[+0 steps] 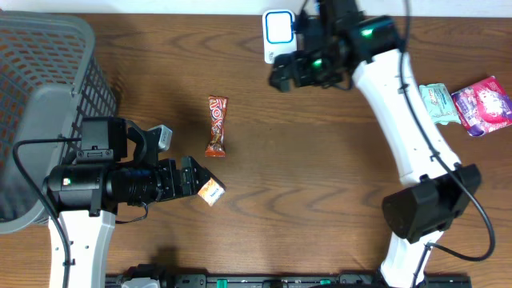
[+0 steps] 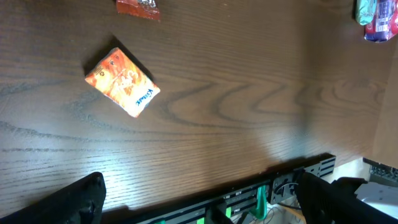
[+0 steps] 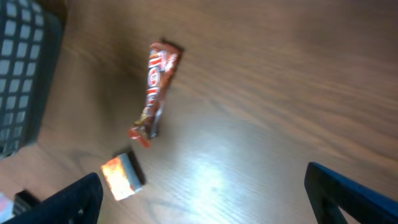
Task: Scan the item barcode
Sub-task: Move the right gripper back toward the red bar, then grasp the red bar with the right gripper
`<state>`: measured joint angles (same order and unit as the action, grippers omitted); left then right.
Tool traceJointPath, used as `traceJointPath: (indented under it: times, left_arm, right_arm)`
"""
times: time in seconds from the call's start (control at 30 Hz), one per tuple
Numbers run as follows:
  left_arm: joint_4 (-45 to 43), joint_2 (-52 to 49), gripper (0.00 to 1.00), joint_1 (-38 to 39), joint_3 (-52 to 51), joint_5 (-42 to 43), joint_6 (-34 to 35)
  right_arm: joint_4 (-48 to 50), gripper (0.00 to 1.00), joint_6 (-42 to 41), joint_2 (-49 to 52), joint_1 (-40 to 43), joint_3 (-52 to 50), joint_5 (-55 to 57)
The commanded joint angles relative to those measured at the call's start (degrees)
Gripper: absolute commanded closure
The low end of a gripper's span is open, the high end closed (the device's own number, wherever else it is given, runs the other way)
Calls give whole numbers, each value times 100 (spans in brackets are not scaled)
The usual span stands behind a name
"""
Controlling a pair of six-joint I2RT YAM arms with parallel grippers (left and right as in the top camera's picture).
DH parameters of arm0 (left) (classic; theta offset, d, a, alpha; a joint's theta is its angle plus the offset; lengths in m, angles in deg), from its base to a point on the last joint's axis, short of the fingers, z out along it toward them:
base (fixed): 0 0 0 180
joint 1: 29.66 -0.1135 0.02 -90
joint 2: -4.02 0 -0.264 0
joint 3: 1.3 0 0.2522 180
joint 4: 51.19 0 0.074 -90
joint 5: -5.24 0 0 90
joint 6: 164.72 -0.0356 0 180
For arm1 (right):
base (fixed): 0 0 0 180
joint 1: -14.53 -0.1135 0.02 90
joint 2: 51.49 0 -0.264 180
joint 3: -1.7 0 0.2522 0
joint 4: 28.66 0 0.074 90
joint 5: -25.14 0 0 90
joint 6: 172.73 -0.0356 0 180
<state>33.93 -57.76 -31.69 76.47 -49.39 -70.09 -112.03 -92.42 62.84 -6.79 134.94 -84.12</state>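
Observation:
A small orange box (image 1: 211,192) lies flat on the wooden table, just in front of my left gripper (image 1: 194,178). In the left wrist view the orange box (image 2: 122,82) is ahead of and apart from my left gripper (image 2: 199,205), which is open and holds nothing. A red-brown candy bar (image 1: 217,126) lies beyond it in the middle of the table. My right gripper (image 1: 280,76) hovers open near the far edge, beside a white scanner-like device (image 1: 278,32). In the right wrist view the candy bar (image 3: 155,87) and orange box (image 3: 122,176) lie far below my empty right gripper (image 3: 205,199).
A grey mesh basket (image 1: 48,88) fills the left side. Two snack packets, one green-white (image 1: 436,104) and one pink-purple (image 1: 482,106), lie at the right edge. A black rail (image 2: 273,183) runs along the table's front edge.

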Motion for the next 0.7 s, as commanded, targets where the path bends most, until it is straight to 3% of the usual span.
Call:
traceJointPath:
  times: [0.0, 0.2, 0.33, 0.5, 0.67]
  left_arm:
    - [-2, 4, 2, 22, -17, -55, -55]
    - [-2, 4, 2, 22, -17, -55, -55]
    - [-2, 4, 2, 22, -17, -55, -55]
    - [-2, 4, 2, 22, -17, -55, -52]
    - [-2, 4, 2, 22, -17, -55, -55]
  right_arm:
    - [667, 1, -1064, 22, -354, -579, 33]
    - [2583, 1, -1958, 24, -920, -1904, 33]
    - [3672, 8, -2315, 24, -1298, -2640, 133]
    - [4301, 13, -2966, 90, -1829, -3209, 1200]
    - [4649, 12, -3027, 413, -2247, -3259, 1779]
